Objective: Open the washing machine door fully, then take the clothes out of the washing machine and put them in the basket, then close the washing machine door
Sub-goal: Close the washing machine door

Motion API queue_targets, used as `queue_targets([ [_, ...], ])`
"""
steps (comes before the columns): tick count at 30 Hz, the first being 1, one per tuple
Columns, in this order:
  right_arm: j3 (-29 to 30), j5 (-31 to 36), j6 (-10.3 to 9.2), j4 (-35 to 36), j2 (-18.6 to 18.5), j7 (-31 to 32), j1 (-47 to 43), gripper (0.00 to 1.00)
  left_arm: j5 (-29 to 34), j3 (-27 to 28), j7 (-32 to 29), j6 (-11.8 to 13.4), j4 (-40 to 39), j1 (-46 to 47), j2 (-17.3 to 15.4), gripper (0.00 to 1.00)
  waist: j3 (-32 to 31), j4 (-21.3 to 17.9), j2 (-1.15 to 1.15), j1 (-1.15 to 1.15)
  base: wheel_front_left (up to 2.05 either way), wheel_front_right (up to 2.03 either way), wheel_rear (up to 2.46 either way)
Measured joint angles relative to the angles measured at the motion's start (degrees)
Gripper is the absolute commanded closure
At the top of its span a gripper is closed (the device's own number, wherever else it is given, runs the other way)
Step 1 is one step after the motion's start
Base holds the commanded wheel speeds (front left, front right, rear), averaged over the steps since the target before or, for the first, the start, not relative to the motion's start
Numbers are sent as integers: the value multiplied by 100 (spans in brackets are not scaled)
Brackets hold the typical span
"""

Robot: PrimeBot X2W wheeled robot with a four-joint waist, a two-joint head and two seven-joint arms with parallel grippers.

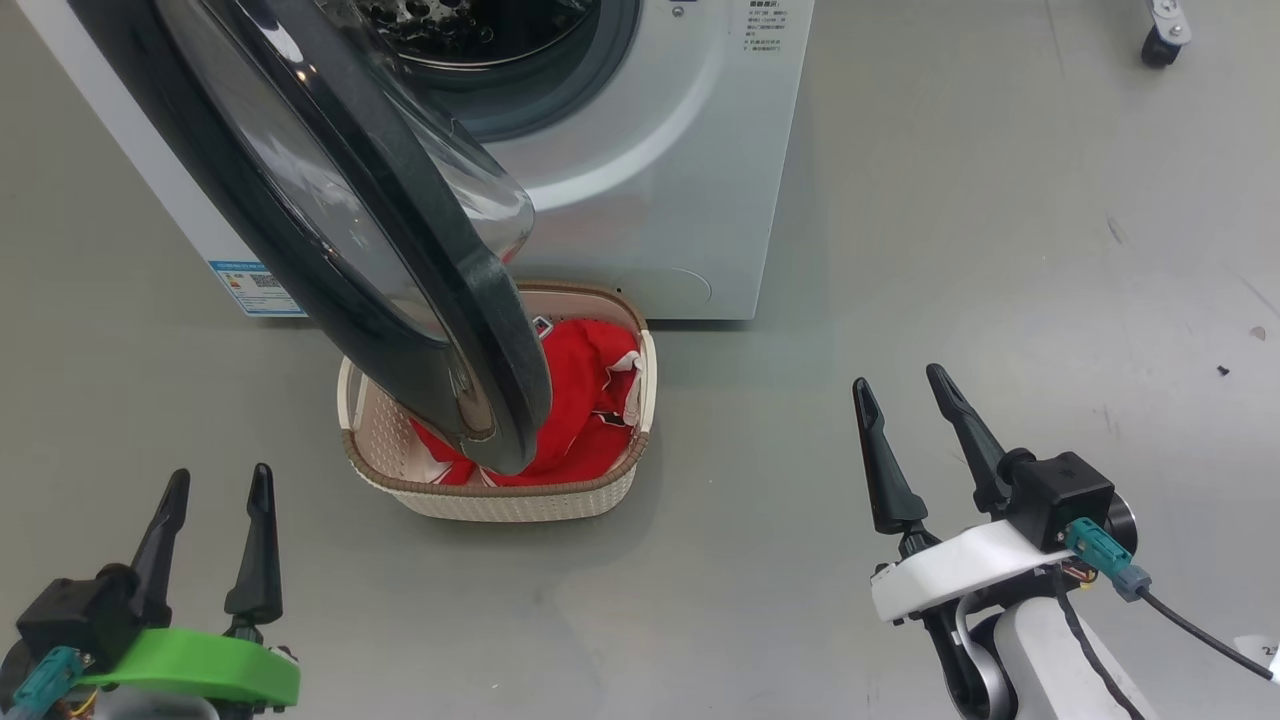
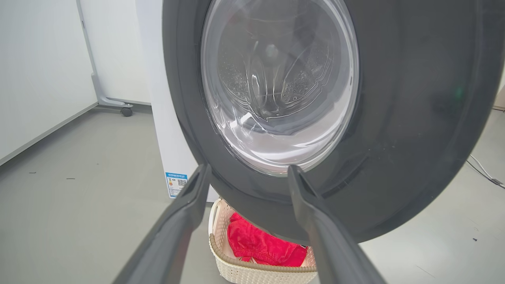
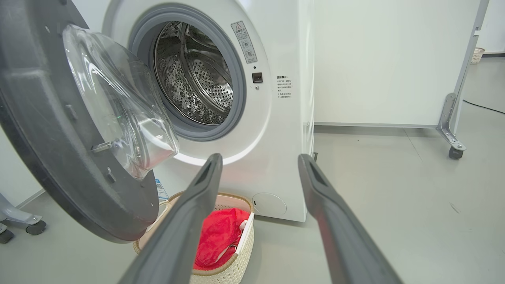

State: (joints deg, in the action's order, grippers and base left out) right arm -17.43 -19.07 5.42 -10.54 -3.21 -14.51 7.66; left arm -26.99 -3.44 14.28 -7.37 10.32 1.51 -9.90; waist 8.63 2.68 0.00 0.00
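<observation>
**Low before the washer, both grippers stand open**

At the lower left of the head view, the left gripper (image 1: 221, 473) has its two dark fingers spread wide over the grey floor (image 1: 1000, 250), gripping nothing. Its own wrist view looks between those fingers at the outer face of the washing machine door (image 2: 394, 118), whose black rim and clear glass bowl are close ahead but apart from the fingertips. At the lower right, the right gripper (image 1: 897, 378) is open as well, with nothing between its fingers, and stands well apart from the machine over bare floor.

Between the two grippers and further out, the basket (image 1: 500, 490) sits on the floor just in front of the washing machine (image 1: 650, 200). The clothes (image 1: 580, 390), bright red with some white trim, lie bunched inside it. The door is swung out on its left-hand hinge side, about halfway open, and its lower edge hangs over the left part of the basket. Whether the rim touches the basket cannot be told. Behind the door the grey rubber ring and the perforated steel drum (image 3: 197, 79) are exposed. A small blue sticker (image 1: 255, 288) sits low on the machine's front, at its left corner. Off to the right, a white panel on a wheeled foot (image 3: 455, 152) stands against the wall.
</observation>
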Motion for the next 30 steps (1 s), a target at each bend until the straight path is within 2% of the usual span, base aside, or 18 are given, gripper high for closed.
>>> queue_targets([
  [19, 0, 0, 1, 1, 0, 0, 0, 0, 55, 14, 0, 0, -41, 1, 25, 0, -1, -7, 0, 0, 0, 0, 0],
  [20, 0, 0, 1, 1, 0, 0, 0, 0, 55, 11, 0, 0, -42, 1, 25, 65, 0, -8, 0, 0, 0, 0, 0],
  [21, 0, 0, 1, 1, 0, 0, 0, 0, 55, 7, 0, 0, -44, 1, 25, 100, 0, -8, 0, 0, 0, 0, 0],
  [30, 0, 0, 2, 1, 0, 0, 0, 0, -12, -75, 0, 0, -65, 9, -5, 100, 29, -10, 0, 0, 0, 0, 0],
])
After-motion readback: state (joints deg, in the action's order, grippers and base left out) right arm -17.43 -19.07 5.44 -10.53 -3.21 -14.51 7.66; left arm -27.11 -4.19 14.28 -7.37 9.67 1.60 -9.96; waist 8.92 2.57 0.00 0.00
